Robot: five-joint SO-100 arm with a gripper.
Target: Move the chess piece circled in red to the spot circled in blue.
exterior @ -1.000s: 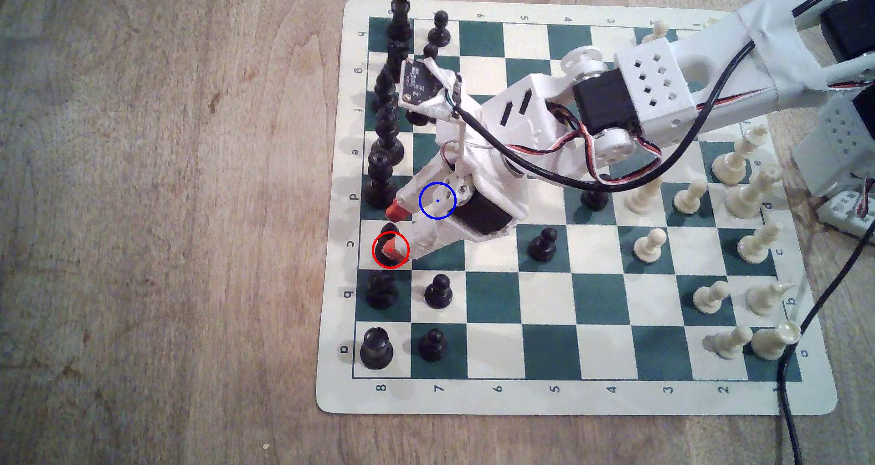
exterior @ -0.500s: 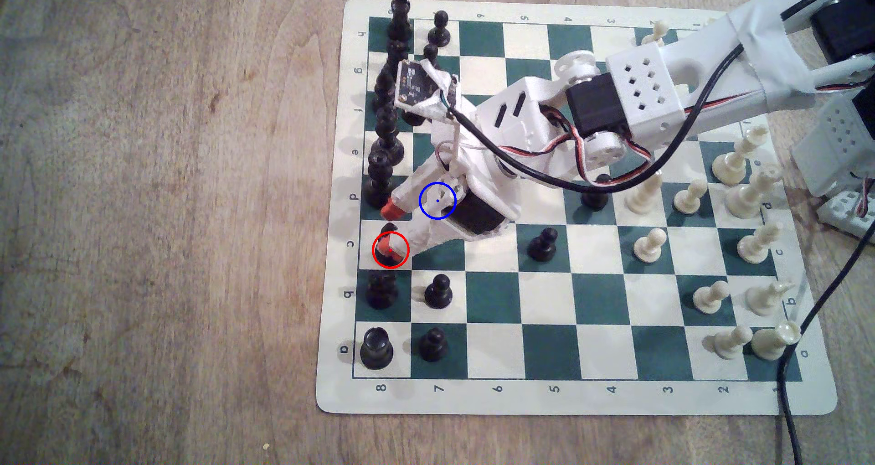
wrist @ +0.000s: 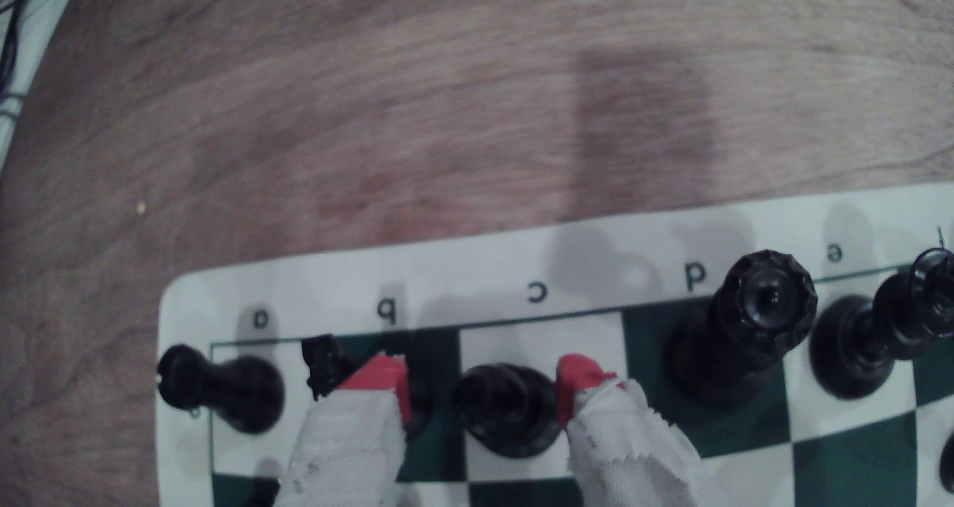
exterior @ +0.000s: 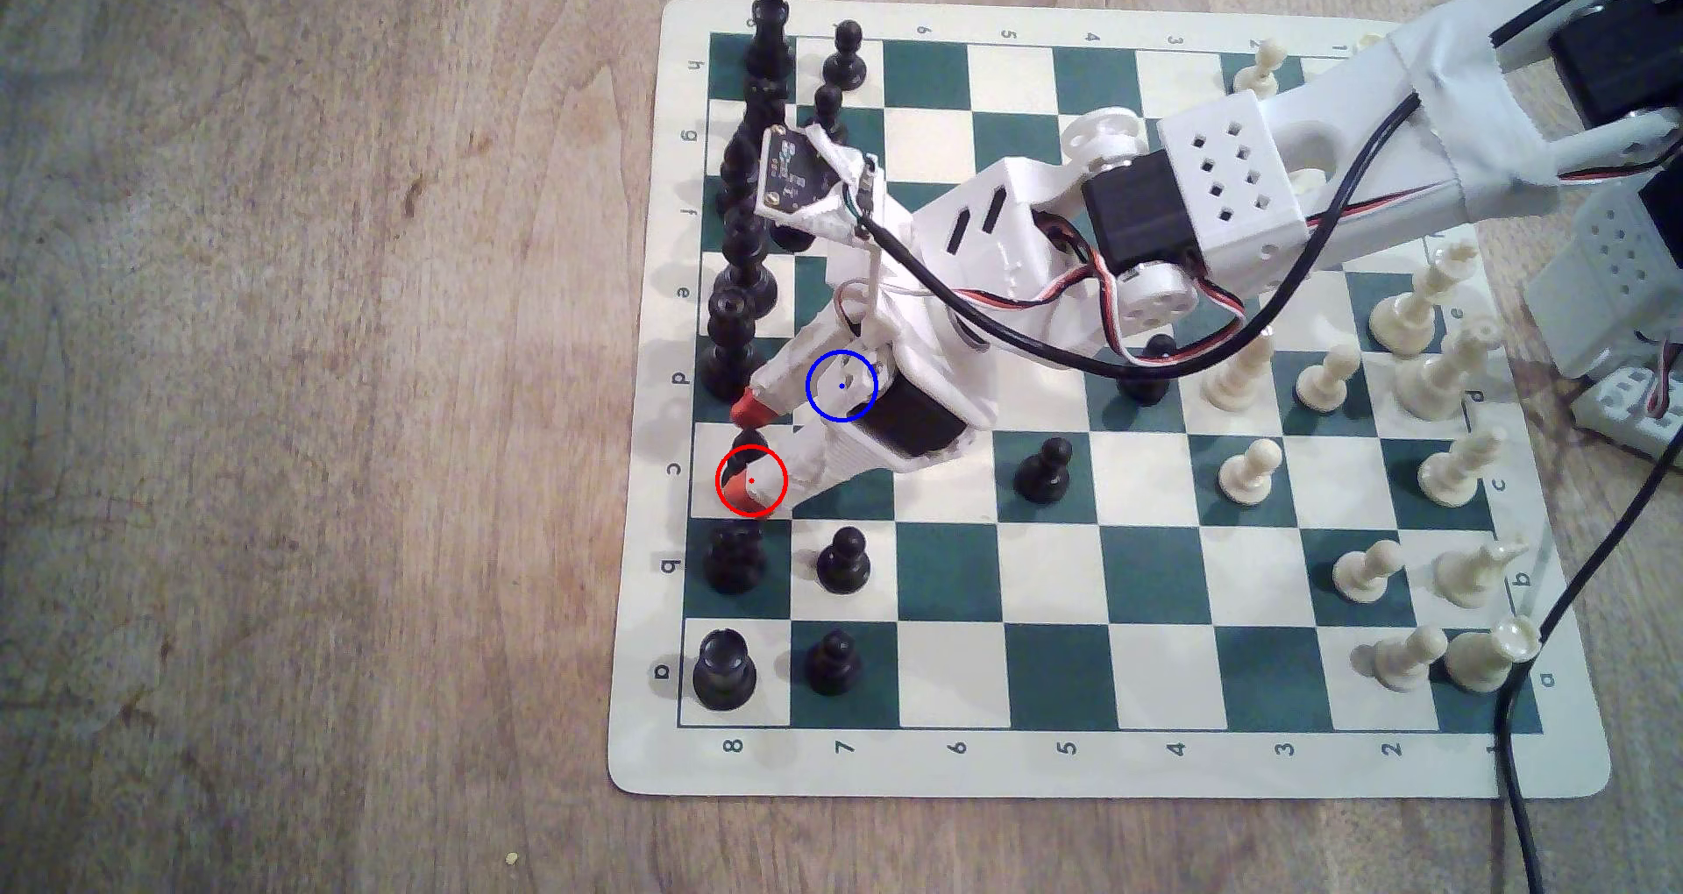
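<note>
Gripper (wrist: 480, 383): two white-wrapped fingers (wrist: 346, 434) with red tips, jaws apart, over the lettered edge row of the chess mat (wrist: 464, 269).
Black bishop (wrist: 503, 409): between the jaws on the cream square by the letter c; one red tip touching or just beside it, the other standing off with a gap.
Black crown-topped piece (wrist: 743, 331): outside the nearer jaw, on a green square.
Black knight (wrist: 325, 362): outside the other jaw, partly hidden by it.
Black rook (wrist: 222, 388): beyond the knight.
Wooden table (wrist: 413, 99): past the mat's edge.
</note>
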